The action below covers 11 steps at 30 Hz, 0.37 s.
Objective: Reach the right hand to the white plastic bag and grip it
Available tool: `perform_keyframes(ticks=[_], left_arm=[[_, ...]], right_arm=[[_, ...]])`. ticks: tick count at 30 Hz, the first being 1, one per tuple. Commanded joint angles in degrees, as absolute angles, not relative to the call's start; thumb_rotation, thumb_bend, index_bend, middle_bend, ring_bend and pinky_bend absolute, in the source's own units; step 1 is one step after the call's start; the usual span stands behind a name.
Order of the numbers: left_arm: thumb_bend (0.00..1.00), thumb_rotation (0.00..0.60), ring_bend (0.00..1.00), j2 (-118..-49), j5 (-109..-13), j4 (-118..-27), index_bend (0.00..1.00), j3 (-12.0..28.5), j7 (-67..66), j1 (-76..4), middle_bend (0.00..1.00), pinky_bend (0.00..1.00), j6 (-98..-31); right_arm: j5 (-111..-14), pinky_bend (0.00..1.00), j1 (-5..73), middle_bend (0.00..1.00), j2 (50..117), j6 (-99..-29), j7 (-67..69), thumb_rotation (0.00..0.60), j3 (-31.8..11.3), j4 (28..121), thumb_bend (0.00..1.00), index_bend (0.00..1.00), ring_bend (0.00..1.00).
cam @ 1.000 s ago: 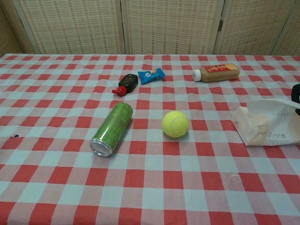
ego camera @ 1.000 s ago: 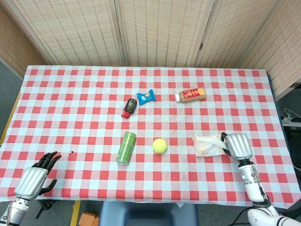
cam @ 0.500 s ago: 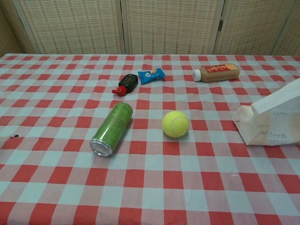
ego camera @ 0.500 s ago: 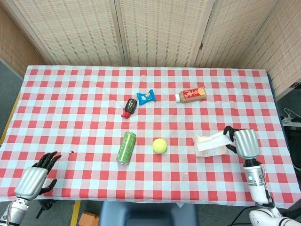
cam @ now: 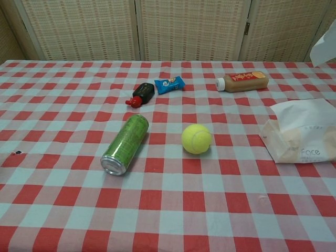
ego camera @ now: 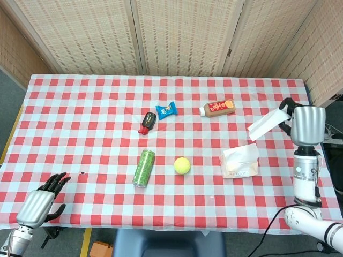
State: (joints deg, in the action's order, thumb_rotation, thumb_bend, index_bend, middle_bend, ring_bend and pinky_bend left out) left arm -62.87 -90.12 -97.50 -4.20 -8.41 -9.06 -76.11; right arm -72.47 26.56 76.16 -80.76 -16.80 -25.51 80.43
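The white plastic bag (ego camera: 240, 162) lies on the checked tablecloth at the right, printed "face" on its side (cam: 302, 139). My right hand (ego camera: 307, 125) is raised above and to the right of it, apart from the bag. It pinches a white sheet (ego camera: 265, 125) that hangs in the air toward the left. In the chest view only a corner of that sheet (cam: 325, 46) shows at the top right; the hand itself is out of frame. My left hand (ego camera: 38, 203) hangs off the table's near left edge, fingers spread, holding nothing.
A yellow tennis ball (ego camera: 182, 165) and a green can (ego camera: 143, 167) lie left of the bag. Further back are a brown bottle (ego camera: 217, 108), a blue snack packet (ego camera: 166, 110) and a small dark bottle with a red cap (ego camera: 147, 122). Folding screens stand behind the table.
My right hand has risen from beside the bag, up and to the right, drawing a white sheet away with it. The bag stays on the table. The left hand has not moved.
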Motion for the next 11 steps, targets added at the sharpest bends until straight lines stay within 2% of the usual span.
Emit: perform_keyframes(ticks=[1,7,11], left_arm=[[0.39,0.600,0.05,-62.72,-90.17,-97.46,0.12,-4.27,-8.14,-9.00,0.04,0.37,-76.18],[0.39,0.600,0.05,-62.36,-90.02,-97.54,0.12,-4.23,-7.27,-8.76,0.04,0.37,-76.54],[0.39,0.600,0.05,-62.34,-89.72,-97.40,0.12,-4.17,-6.98,-8.84,0.04,0.37,-76.26]], right_arm=[[-66.65,0.88,32.14,0.77,78.78,-75.81,-23.13,0.600,-27.91,71.60,0.40,0.68,0.86],[-63.29,0.88,36.09,0.77,82.64,-71.76,-24.51,0.600,-27.76,61.63,0.40,0.68,0.86],[-63.18,0.88,36.88,0.77,83.62,-71.48,-22.84,0.600,-27.40,58.45,0.40,0.68,0.86]])
